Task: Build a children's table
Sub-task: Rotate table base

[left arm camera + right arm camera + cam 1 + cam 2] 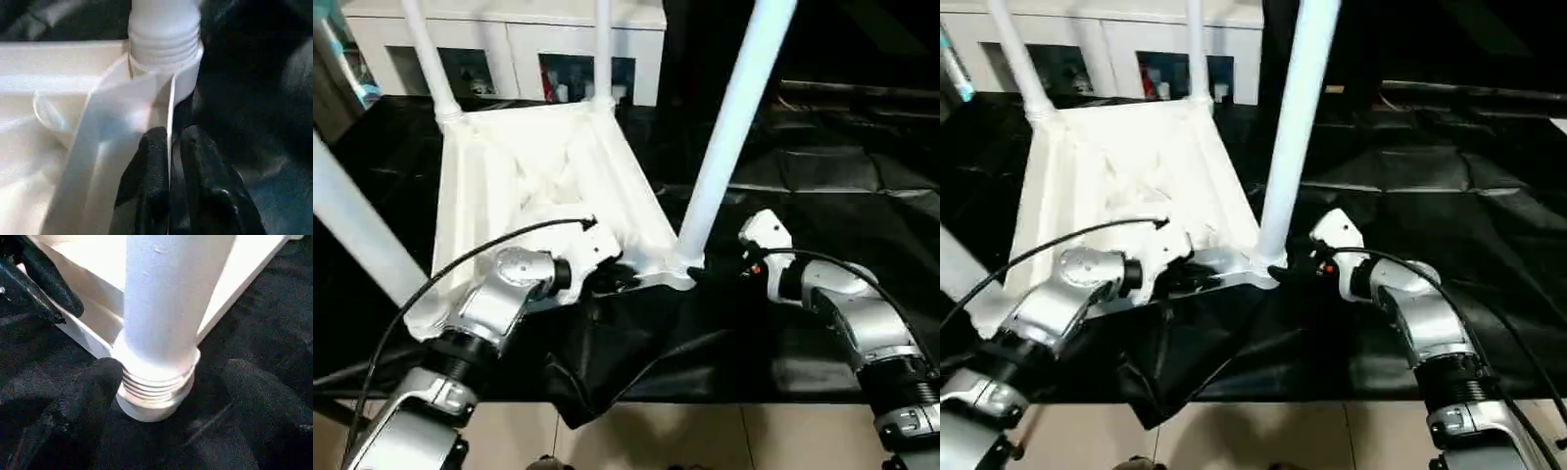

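Note:
The children's table (538,166) lies upside down on a black cloth, its ribbed underside facing up and its white legs rising from the corner sockets. My left gripper (607,279) is shut on the thin near rim of the tabletop (122,127), right by the near-right corner. In the left wrist view its fingers (151,161) pinch that white wall. The near-right leg (729,127) stands in its socket with screw threads (156,382) showing at its base. My right gripper (166,382) is open, with one finger (93,387) on each side of that base and apart from it.
Three more legs stand at the far left (429,59), far right (603,49) and near left (357,230). A white glass-door cabinet (509,49) stands behind. The black cloth (803,196) covers the work surface and sags over its front edge above the tan floor (705,436).

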